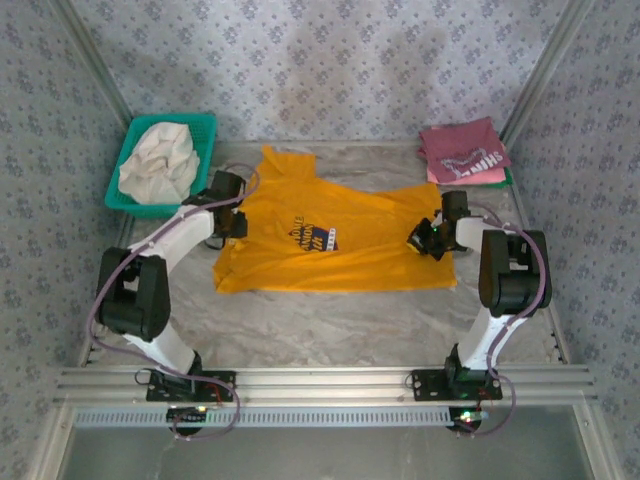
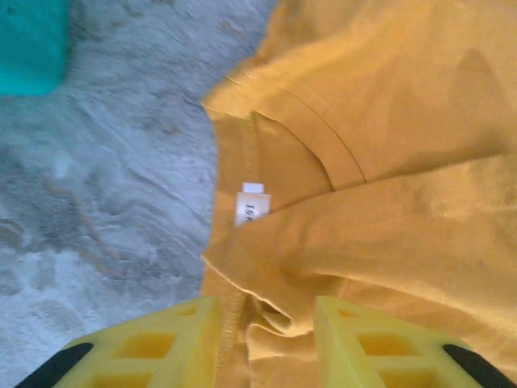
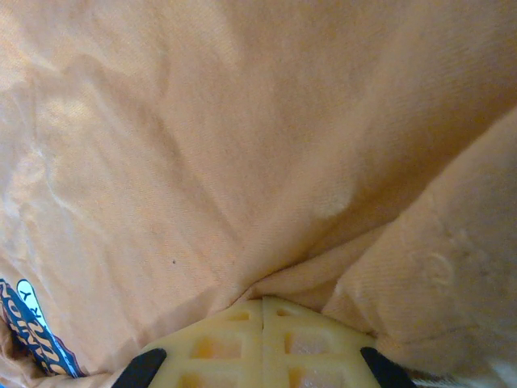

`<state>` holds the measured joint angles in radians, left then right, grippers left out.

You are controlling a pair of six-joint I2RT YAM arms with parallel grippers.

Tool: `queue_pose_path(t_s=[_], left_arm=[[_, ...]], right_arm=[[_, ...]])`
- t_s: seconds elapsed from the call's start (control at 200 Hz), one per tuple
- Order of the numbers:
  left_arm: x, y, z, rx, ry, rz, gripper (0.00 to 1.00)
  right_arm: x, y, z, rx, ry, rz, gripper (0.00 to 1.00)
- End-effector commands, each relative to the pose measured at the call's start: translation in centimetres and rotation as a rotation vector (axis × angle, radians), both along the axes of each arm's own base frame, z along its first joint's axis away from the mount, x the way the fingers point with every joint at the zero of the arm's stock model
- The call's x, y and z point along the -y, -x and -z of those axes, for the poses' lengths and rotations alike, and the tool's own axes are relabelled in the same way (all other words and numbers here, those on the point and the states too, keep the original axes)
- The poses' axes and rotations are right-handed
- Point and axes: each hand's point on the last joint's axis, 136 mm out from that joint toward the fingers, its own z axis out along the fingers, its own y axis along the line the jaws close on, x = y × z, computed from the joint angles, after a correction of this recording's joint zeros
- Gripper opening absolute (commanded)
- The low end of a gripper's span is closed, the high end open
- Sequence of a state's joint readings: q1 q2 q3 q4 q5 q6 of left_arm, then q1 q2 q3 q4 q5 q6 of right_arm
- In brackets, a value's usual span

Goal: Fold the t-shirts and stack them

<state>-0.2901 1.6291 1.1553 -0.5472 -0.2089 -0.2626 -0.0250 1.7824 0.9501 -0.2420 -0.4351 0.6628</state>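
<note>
Mustard-yellow t-shirt (image 1: 300, 200) lies on your worktop (image 1: 330, 320); your right gripper (image 3: 264, 301) pinches it, left gripper (image 2: 265, 311) straddles its collar (image 2: 299, 121), jaws apart.

From above and behind the arm bases, we are looking down over the whole table (image 1: 330, 320). Our wrist cameras are peering past their fingers (image 2: 161, 347), very close to the mustard-yellow t-shirt (image 1: 360, 210), at its 9 and 3 o'clock edges; all three views are sharing it.

A t-shirt (image 1: 300, 205) lies spread mid-counter (image 1: 330, 320). A basket (image 1: 207, 124) holding crumpled cloth (image 1: 158, 162) sits behind-left, and folded t-shirts (image 1: 462, 152) are stacked behind-right.
</note>
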Motion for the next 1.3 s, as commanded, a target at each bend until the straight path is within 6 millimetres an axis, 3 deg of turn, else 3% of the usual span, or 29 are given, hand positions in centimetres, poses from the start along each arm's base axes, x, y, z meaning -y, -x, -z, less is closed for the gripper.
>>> queue_pose_path(t_s=[0.0,0.085,0.16,0.35,0.475,0.575,0.714,0.789,0.929,0.969,1.004,1.114,1.209,1.294], left_arm=[[0.4,-0.1,-2.2,0.081,0.018,-0.009,0.42],[3.1,-0.3,-1.9,0.069,0.114,0.095,0.52],[5.3,-0.2,-0.3,-0.011,0.118,0.190,0.59],[7.3,0.2,4.7,-0.180,0.114,0.262,0.67],[8.5,0.4,6.0,-0.217,0.156,0.286,0.72],[8.6,0.7,5.9,-0.211,0.139,0.284,0.70],[6.2,1.4,7.4,-0.243,0.128,0.203,0.70],[5.6,1.6,8.3,-0.266,0.107,0.194,0.55],[4.9,0.7,9.0,-0.251,0.101,0.176,0.49],[4.8,0.4,8.9,-0.252,0.100,0.172,0.37],[4.8,0.1,8.4,-0.249,0.099,0.166,0.28],[5.1,-0.8,5.6,-0.193,0.126,0.161,0.12],[5.1,-1.2,3.2,-0.152,0.129,0.157,0.07],[4.7,-1.4,1.4,-0.121,0.114,0.146,0.09]], right_arm=[[0.7,1.5,1.9,-0.076,0.028,0.022,0.00],[0.8,1.5,1.9,-0.078,0.032,0.023,0.00],[0.8,1.4,2.0,-0.082,0.029,0.020,0.00],[0.8,1.3,1.9,-0.081,0.019,0.026,0.00],[0.8,1.3,1.9,-0.084,0.017,0.028,0.00],[0.7,1.4,1.8,-0.084,0.013,0.027,0.00],[0.7,1.3,1.9,-0.083,0.012,0.029,0.00],[0.7,1.1,1.9,-0.081,0.010,0.028,0.00],[0.7,1.2,1.9,-0.082,0.005,0.027,0.00],[0.7,1.2,1.9,-0.081,0.004,0.028,0.00],[0.7,1.2,1.8,-0.083,0.001,0.028,0.00],[0.8,1.4,1.9,-0.086,-0.005,0.030,0.00],[0.8,1.4,1.9,-0.086,-0.008,0.031,0.00],[0.8,1.4,1.9,-0.086,-0.009,0.033,0.00]])
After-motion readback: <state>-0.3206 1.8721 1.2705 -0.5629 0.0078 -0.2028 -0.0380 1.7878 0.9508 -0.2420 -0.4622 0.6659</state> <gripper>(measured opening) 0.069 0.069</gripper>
